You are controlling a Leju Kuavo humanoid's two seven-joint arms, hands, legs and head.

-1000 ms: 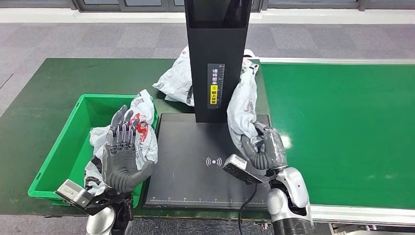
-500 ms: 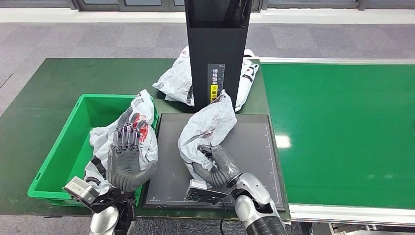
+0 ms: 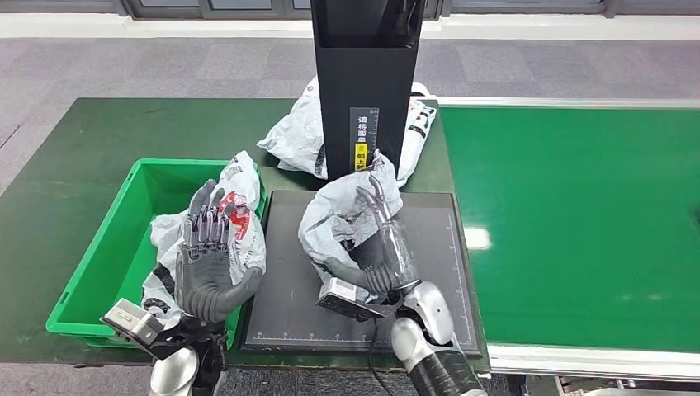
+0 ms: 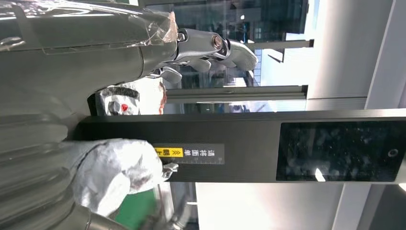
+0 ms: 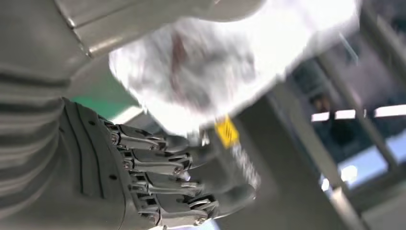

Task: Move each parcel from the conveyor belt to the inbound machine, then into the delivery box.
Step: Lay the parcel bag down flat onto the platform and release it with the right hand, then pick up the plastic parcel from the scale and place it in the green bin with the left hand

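The right robot hand (image 3: pixel 384 239) lies with fingers stretched out against a white parcel (image 3: pixel 334 223), opening to let go of it; that parcel sits on the black plate of the inbound machine (image 3: pixel 429 247), just in front of its upright column (image 3: pixel 363 91); the left robot hand (image 3: pixel 206 260) is raised, released, fingers spread, holding nothing; behind it another white parcel (image 3: pixel 243 206) rests in the green delivery box (image 3: pixel 107 247) near the desk's left edge; a 3rd parcel (image 3: pixel 297 136) lies behind the column; the green conveyor belt (image 3: pixel 578 223) runs along the right.
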